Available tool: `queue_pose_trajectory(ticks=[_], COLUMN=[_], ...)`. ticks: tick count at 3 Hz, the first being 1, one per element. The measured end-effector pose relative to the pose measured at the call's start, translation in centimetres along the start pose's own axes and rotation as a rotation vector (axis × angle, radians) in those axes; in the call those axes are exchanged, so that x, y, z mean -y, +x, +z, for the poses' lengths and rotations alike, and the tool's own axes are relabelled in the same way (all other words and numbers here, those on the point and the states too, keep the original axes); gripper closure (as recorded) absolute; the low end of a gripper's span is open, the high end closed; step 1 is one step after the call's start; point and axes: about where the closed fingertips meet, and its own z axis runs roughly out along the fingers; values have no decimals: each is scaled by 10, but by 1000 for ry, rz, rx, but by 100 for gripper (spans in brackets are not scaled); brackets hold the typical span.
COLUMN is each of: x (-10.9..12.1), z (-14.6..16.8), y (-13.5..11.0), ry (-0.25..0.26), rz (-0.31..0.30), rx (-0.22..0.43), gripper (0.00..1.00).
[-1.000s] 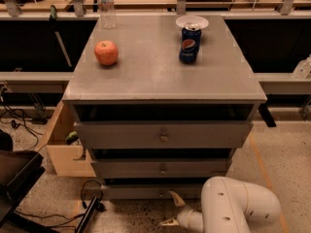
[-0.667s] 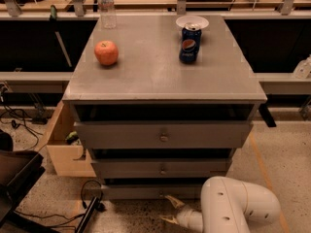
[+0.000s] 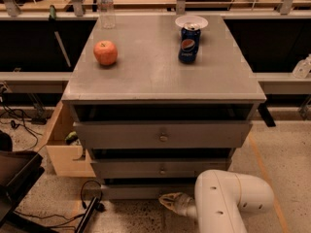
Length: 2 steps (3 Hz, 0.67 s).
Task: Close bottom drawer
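The bottom drawer (image 3: 136, 191) is the lowest of the grey cabinet's (image 3: 160, 81) three drawers. Its slim grey front panel stands slightly forward of the middle drawer (image 3: 160, 169) above it. Its knob is hidden from me. My gripper (image 3: 168, 201) is low near the floor, right in front of the bottom drawer's front panel, towards its right half. It points left at the end of my white arm (image 3: 233, 203). I cannot tell whether it touches the panel.
The top drawer (image 3: 163, 136) sticks out a little. On the cabinet top are an apple (image 3: 105, 52), a Pepsi can (image 3: 188, 43), a white bowl (image 3: 191, 22) and a water bottle (image 3: 105, 6). A pale wooden box (image 3: 63, 149) stands left of the cabinet, with cables and black gear (image 3: 17, 178) on the floor.
My gripper has moved slightly up and left, closer to the bottom drawer's front panel. The drawer's position looks about the same.
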Motion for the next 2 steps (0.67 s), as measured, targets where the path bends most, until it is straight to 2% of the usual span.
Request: queue_pose_trajectory(ticks=[1, 2], x=[8, 5], z=[3, 1], y=[-1, -2], ry=[5, 5], rz=[-1, -1], rx=[5, 5], gripper=[100, 100])
